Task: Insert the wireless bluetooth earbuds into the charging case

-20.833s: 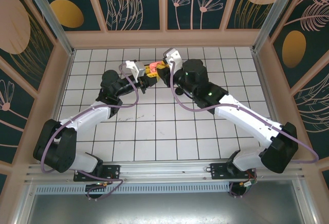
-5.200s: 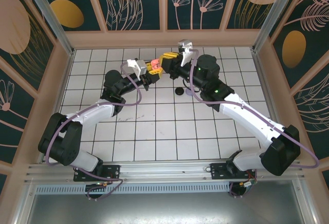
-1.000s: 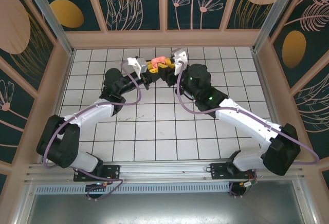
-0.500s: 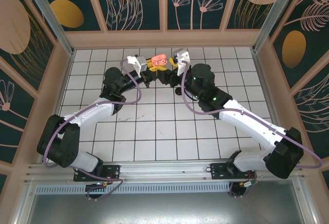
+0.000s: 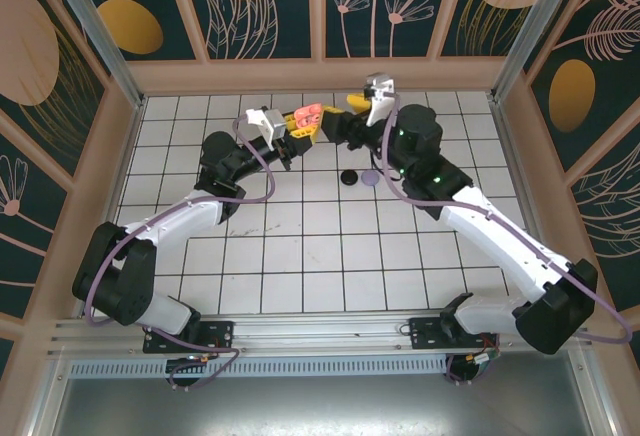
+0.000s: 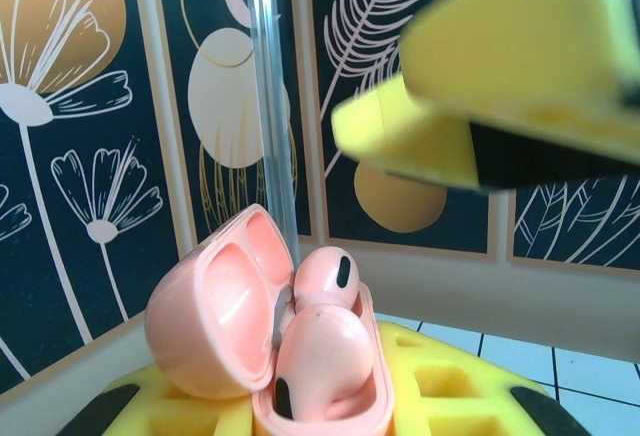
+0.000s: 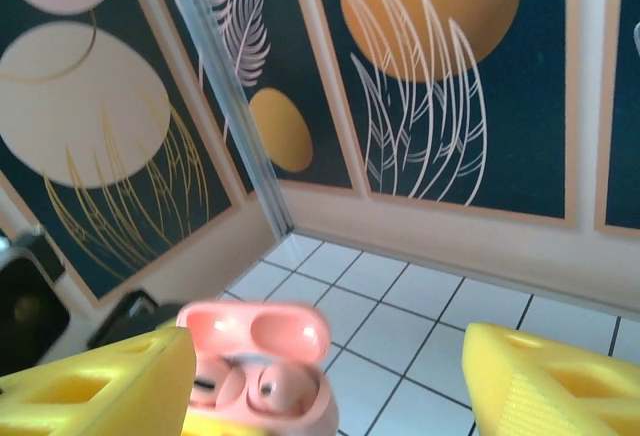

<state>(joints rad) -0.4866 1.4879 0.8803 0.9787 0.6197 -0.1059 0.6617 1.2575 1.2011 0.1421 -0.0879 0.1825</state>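
Note:
My left gripper point(image 5: 298, 124) is shut on the salmon charging case point(image 5: 309, 113), held above the far tiles with its lid point(image 6: 215, 306) swung open. Two salmon earbuds sit in its wells: one point(image 6: 326, 274) stands at the back, the other point(image 6: 322, 356) lies in front of it. The yellow pads point(image 6: 455, 396) of the left gripper flank the case from below. My right gripper point(image 5: 347, 116) hangs open just right of the case, with nothing between its yellow pads point(image 7: 555, 381). From the right wrist the open case point(image 7: 262, 376) lies low and left, apart from the pads.
A small black round item point(image 5: 348, 177) and a lavender one point(image 5: 371, 178) lie on the white tiled floor under the right arm. Wooden walls with patterned panels close in the back and sides. Bare tiles stretch toward the near edge.
The right gripper has opened and pulled back to the right, away from the case. The left gripper still holds the open case, shifted slightly.

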